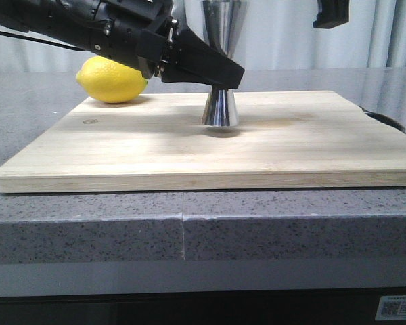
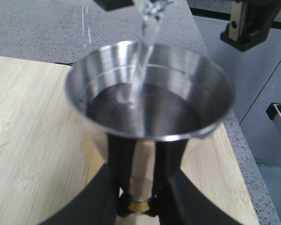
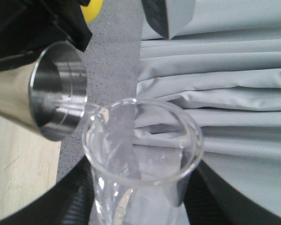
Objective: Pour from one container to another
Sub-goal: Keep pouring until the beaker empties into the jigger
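The steel jigger [image 1: 221,105] stands upright on the wooden board [image 1: 122,145]. My left gripper [image 1: 223,76] is shut on its narrow gold waist. In the left wrist view, black fingers [image 2: 124,164] flank the waist under the jigger's wide cup [image 2: 150,89], which holds clear liquid. A thin stream [image 2: 143,51] falls into the cup from above. In the right wrist view, my right gripper [image 3: 145,199] is shut on the clear glass beaker [image 3: 140,154]. The beaker is tilted, its lip [image 3: 91,110] over the jigger's rim [image 3: 58,93]. The front view does not show the beaker.
A yellow lemon [image 1: 111,80] lies on the board's far left corner, behind my left arm. The board rests on a grey speckled counter [image 1: 88,230]. Part of the right arm [image 1: 335,13] hangs at the top right. Pale curtains [image 3: 225,70] hang behind.
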`<state>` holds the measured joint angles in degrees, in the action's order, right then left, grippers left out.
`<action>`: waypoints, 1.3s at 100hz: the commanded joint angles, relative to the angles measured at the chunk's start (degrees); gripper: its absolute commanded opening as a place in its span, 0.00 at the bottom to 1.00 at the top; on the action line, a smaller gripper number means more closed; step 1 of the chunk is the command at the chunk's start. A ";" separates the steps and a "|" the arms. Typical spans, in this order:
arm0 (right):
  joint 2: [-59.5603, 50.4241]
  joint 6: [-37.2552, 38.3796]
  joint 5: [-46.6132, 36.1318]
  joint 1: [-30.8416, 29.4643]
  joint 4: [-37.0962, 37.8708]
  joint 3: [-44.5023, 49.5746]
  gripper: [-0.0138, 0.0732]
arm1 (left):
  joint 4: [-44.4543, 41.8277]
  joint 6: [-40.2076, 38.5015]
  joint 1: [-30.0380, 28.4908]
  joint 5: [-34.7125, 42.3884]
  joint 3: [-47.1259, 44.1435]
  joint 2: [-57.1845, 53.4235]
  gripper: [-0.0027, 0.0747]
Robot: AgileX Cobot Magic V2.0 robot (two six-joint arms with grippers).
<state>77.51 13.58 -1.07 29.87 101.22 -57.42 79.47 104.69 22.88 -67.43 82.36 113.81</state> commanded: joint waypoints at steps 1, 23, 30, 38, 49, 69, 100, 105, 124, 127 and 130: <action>-2.11 0.04 1.37 -0.01 0.80 -2.04 0.44 | 4.49 -0.65 0.66 -5.28 1.64 -2.85 0.02; -2.11 0.04 1.37 -0.01 2.62 -2.04 0.44 | 4.49 -0.65 0.66 -5.28 1.64 -2.85 0.02; -2.11 0.04 1.37 -0.01 3.28 -2.04 0.44 | 4.49 -0.65 0.66 -5.28 1.64 -2.85 0.02; -2.11 0.04 1.37 -0.01 3.70 -2.04 0.44 | 4.49 -0.65 0.66 -5.28 1.64 -2.85 0.02; -2.11 0.04 1.37 -0.01 4.04 -2.04 0.44 | 4.49 -0.65 0.66 -5.28 1.64 -2.85 0.02; -2.11 0.04 1.37 -0.01 5.35 -2.04 0.44 | 4.49 -0.65 0.66 -5.28 1.64 -2.85 0.02; -2.11 0.04 1.37 -0.01 5.35 -2.04 0.44 | 4.49 -0.65 0.66 -5.28 1.64 -2.85 0.02; -2.11 0.04 1.37 -0.01 5.12 -2.04 0.44 | 4.49 -0.65 0.66 -5.28 1.64 -2.85 0.02; -2.11 0.04 1.37 -0.01 -1.08 -2.04 0.44 | 4.49 -0.65 0.66 -5.28 1.64 -2.85 0.02; -2.11 0.04 1.37 -0.01 -1.36 -2.04 0.44 | 4.49 -0.65 0.66 -5.28 1.64 -2.85 0.02; -2.11 0.04 1.37 -0.01 -1.46 -2.04 0.44 | 4.49 -0.65 0.66 -5.28 1.64 -2.85 0.02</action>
<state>77.51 13.67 -1.07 29.87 101.19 -57.42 79.47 104.69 22.88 -67.43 82.36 113.81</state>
